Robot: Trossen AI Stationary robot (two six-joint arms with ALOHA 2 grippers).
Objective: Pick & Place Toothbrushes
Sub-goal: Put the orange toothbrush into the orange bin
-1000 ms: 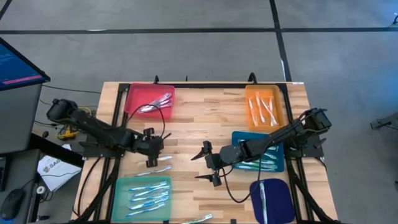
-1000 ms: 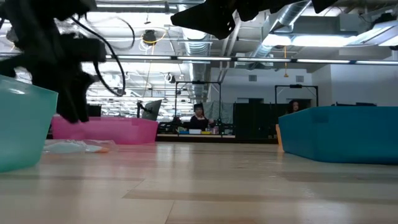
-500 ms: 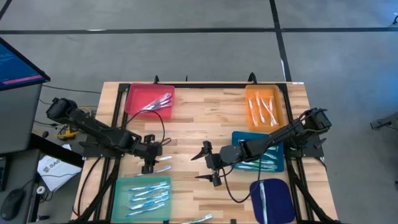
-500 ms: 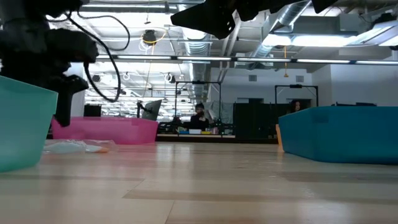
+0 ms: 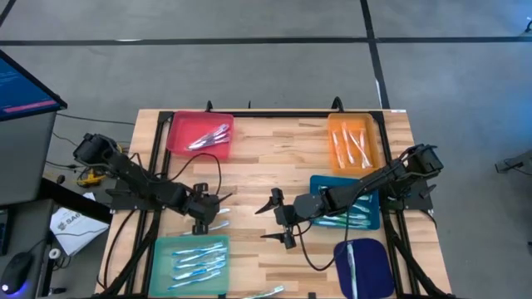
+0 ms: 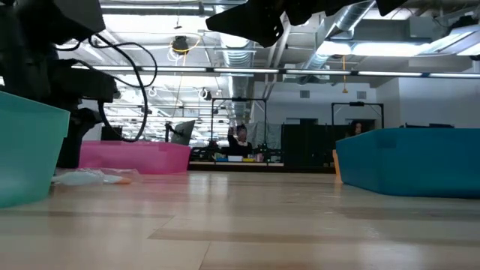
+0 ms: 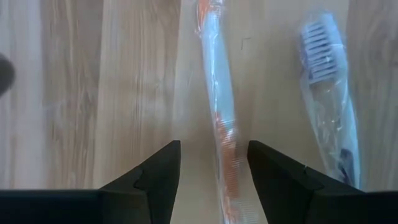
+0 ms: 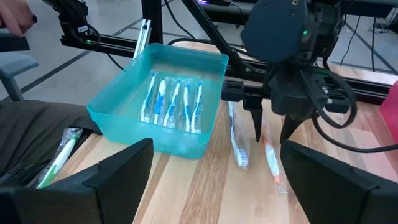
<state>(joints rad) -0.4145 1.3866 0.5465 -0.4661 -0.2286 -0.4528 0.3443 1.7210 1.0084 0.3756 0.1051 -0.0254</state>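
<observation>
- Left gripper (image 5: 202, 218) hangs fingers-down over the wood just past the teal tray (image 5: 164, 249), jaws parted and empty, straddling the orange-marked toothbrush (image 7: 219, 112). It looks lined up for a pinch on the handle.
- Two wrapped toothbrushes lie loose there, side by side and not touching: the orange-marked one between the fingers, the blue-handled toothbrush (image 7: 328, 99) just outside one finger (bristle head plainly showing).
- From table centre, that pair sits at about 8 o'clock; the teal tray at 7 o'clock holds roughly five brushes, which I judge to be the sorted blue ones.
- Right gripper (image 5: 283, 218) waits mid-table at about 6 o'clock, jaws spread wide, nothing in them, clear of the left arm's work.
- At 5 o'clock, the navy tray (image 5: 374, 264) holds one brush; another stray brush (image 5: 264, 291) lies at the near edge.
- At 3 o'clock, the blue tray (image 5: 320, 183) sits partly under the right arm, count unclear.
- Farthest out: red tray (image 5: 179, 124) at 11 o'clock with about three, orange tray (image 5: 335, 143) at 1 o'clock with about four. Five trays in all, seemingly colour-sorted.
</observation>
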